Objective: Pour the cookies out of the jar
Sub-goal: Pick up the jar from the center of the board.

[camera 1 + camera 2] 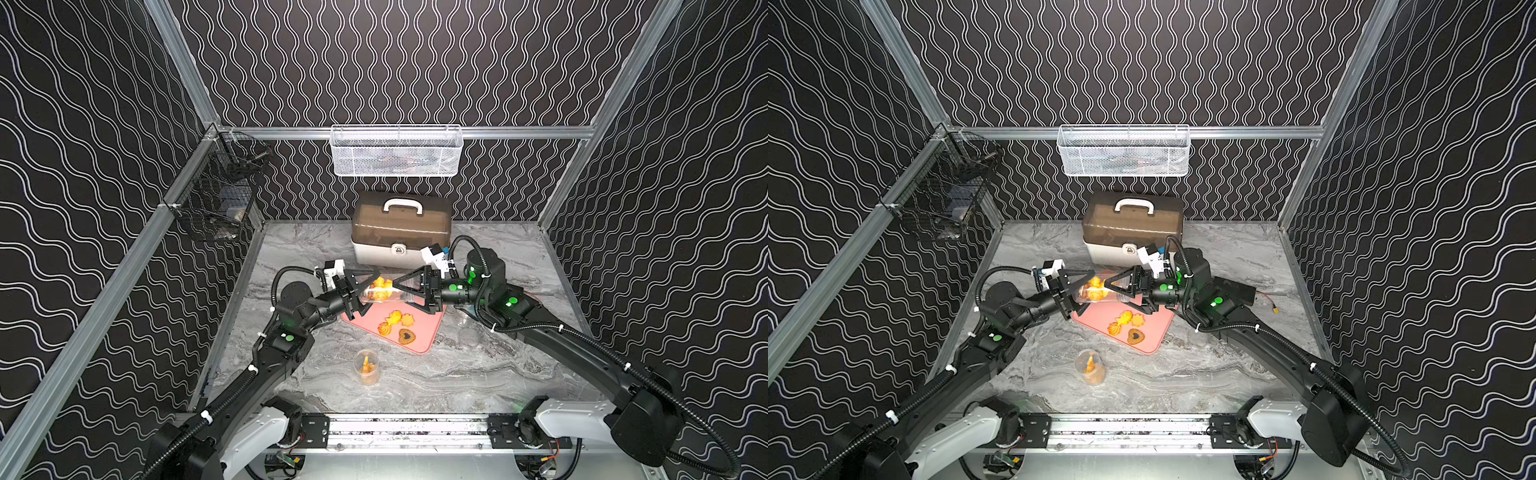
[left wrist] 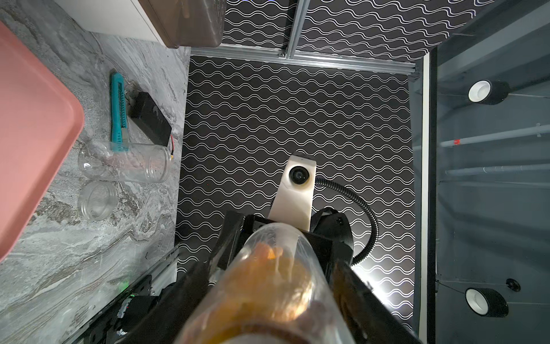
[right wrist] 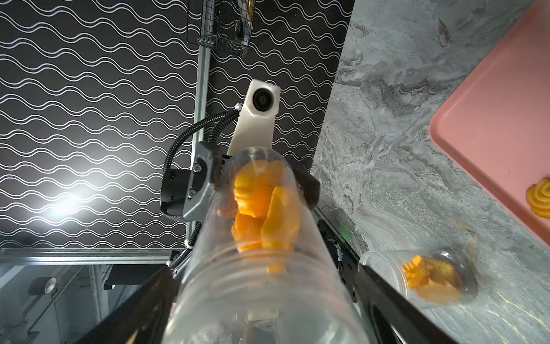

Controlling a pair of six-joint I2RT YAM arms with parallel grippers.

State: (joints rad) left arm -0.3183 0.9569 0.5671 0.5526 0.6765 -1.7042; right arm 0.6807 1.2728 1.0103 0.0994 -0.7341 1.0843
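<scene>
A clear jar (image 1: 384,294) hangs on its side above the pink tray (image 1: 428,332), seen in both top views (image 1: 1102,293). Orange cookies (image 1: 380,287) are bunched at its closed end, which my left gripper (image 1: 371,293) is shut on; the left wrist view shows the jar (image 2: 268,286) filling the space between its fingers. My right gripper (image 1: 401,294) is open around the jar's threaded mouth end (image 3: 268,297), with a gap beside the glass. Several cookies (image 1: 395,321), one a dark-centred heart (image 1: 406,336), lie on the tray.
A plastic cup with cookies (image 1: 366,366) stands near the front. An empty clear jar and a clear lid lie right of the tray, beside a teal knife (image 2: 119,113) and black pack (image 2: 151,119). A handled box (image 1: 401,230) stands behind; mesh baskets (image 1: 397,151) hang on the walls.
</scene>
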